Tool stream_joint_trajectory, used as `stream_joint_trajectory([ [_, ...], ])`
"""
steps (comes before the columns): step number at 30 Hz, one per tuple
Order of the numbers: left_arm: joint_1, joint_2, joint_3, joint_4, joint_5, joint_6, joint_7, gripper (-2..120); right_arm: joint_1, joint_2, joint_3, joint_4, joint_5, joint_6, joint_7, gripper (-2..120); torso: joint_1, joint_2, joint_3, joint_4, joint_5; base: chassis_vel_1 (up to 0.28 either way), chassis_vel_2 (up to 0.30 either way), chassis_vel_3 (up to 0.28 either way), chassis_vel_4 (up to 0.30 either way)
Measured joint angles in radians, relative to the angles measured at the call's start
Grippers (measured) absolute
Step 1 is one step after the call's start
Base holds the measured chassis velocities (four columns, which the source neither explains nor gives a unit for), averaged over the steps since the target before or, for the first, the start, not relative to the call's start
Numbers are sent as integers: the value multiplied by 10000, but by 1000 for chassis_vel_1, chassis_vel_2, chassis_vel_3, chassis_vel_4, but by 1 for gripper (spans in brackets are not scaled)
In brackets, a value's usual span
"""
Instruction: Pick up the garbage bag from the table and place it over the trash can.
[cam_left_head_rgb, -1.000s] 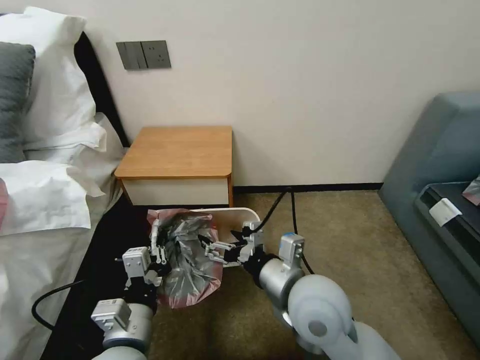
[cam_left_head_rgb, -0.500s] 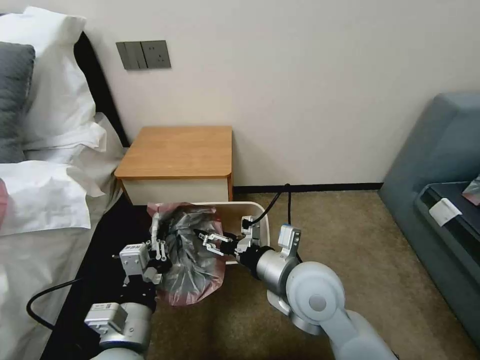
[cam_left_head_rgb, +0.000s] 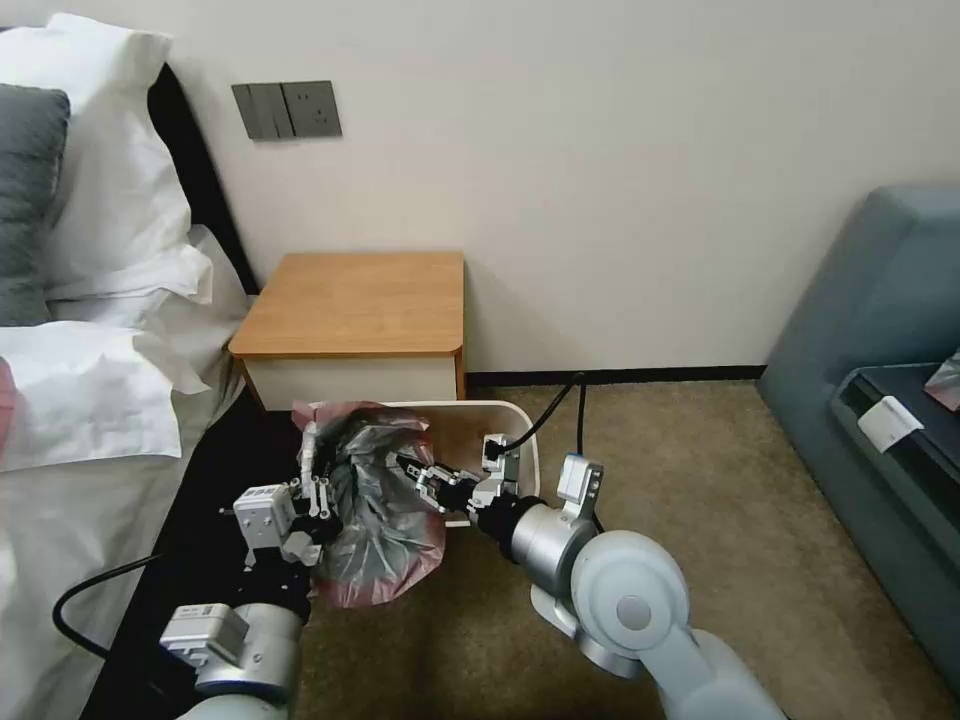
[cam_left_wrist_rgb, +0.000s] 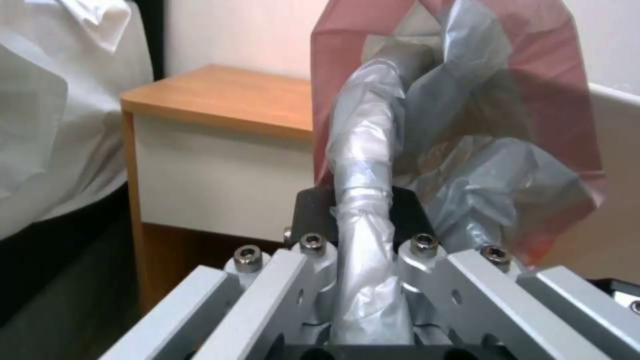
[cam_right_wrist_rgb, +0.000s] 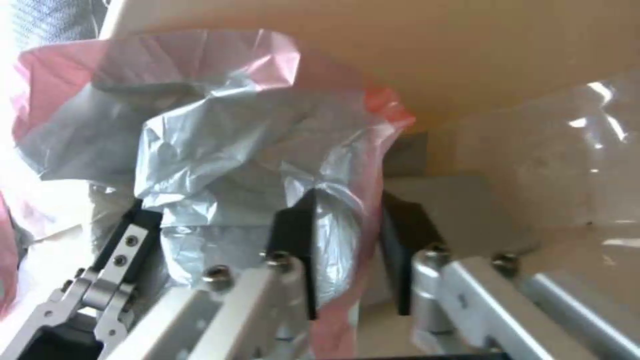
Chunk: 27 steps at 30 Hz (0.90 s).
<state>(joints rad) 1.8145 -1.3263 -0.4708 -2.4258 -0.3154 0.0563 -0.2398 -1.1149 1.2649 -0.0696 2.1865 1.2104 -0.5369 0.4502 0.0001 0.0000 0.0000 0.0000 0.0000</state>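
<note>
A: Start at the claws. What does each one have?

B: The left claw (cam_left_head_rgb: 312, 487) is clamped on a twisted strand of the garbage bag (cam_left_head_rgb: 380, 520); in the left wrist view that strand (cam_left_wrist_rgb: 363, 200) runs straight out between its dark pads. The right claw (cam_left_head_rgb: 412, 470) is still closing on another fold, grey plastic and pink edge between its black pads (cam_right_wrist_rgb: 297, 235).

A: So the bag lies between them?

B: Yes, bunched between the two claws and hanging below them, off the desk (cam_left_head_rgb: 355, 300), which stands just beyond both. The left claw holds the bed-side edge, the right claw is closing on the opposite edge.

A: And the trash can?

B: The trash can (cam_left_head_rgb: 520, 440) is directly under and past the right claw, its open mouth stretching away from the left claw. The right claw is the nearer one to the uncovered half. My judgement: the spread has to run along the can's long side, right claw pulling away from the left.

A: How does the bag look?

B: Thin, crinkly, see-through grey with a pinkish rim, crumpled more than opened. It covers only the end of the can by the left claw.
</note>
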Motion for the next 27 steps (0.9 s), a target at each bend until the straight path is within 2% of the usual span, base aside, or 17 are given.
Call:
stream_joint_trajectory([
  [3,-1,-11,0,0,-39,12,-35,7,5,1,-14,0,-31,19,-22,6,0,0,0,0,0,0,0,0,0],
  [6,-8,-21,-6,0,-64,17,-64,7,2,-5,-18,13,-41,35,-22,0,0,0,0,0,0,0,0,0,0],
  [11,-68,-71,-35,44,-213,149,-356,7,-88,-109,31,329,-260,215,-32,0,-1,0,0,0,0,0,0,0,0],
  [20,-184,-171,-92,354,-441,453,-830,7,46,-650,240,1656,-797,299,-372,0,-1,0,0,0,0,0,0,0,0],
  [27,-169,-198,-29,406,-389,496,-836,7,964,-988,337,1616,-1199,318,-728,0,-1,0,0,0,0,0,0,0,0],
])
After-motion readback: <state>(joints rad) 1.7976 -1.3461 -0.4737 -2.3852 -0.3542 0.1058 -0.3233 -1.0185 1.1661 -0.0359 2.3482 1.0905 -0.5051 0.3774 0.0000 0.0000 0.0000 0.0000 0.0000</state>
